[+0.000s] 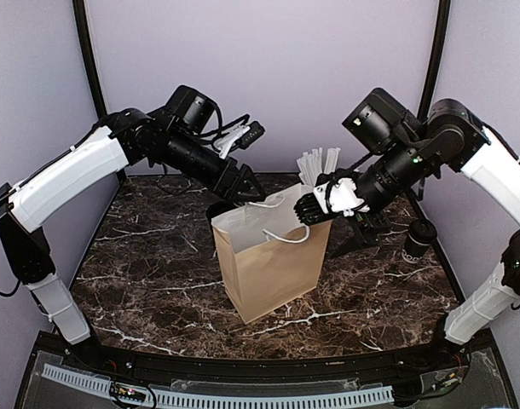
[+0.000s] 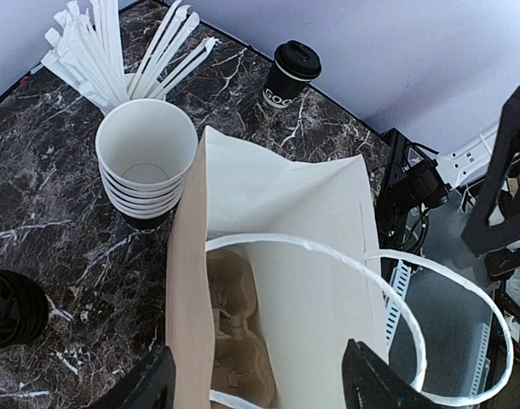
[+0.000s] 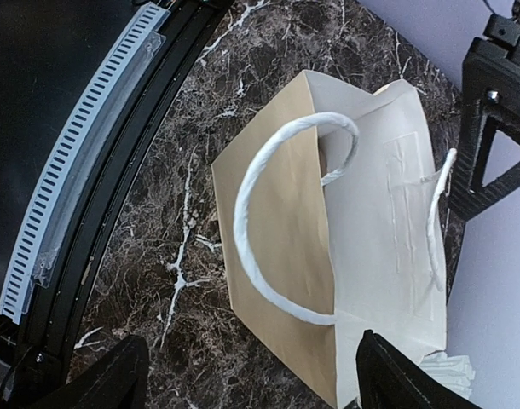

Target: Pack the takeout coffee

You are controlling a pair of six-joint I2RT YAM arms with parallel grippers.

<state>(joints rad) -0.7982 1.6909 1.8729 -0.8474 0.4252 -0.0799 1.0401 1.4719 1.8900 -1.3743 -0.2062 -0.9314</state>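
My left claw (image 2: 258, 362) stood wide open above the mouth of the paper bag (image 2: 277, 213), gripping nothing. My right claw (image 3: 251, 345) stood wide open over the same bag, also empty. The takeout coffee (image 1: 419, 240) stood upright, lid on, near the right edge of the worktop (image 1: 158, 281), apart from the bag.

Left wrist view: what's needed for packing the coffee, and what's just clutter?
Job:
- lidded black coffee cup
- paper bag
- cardboard carrier inside the bag

Lying about:
- stack of lidless cups
- wrapped straws
- dark round item at the left edge, can't tell what
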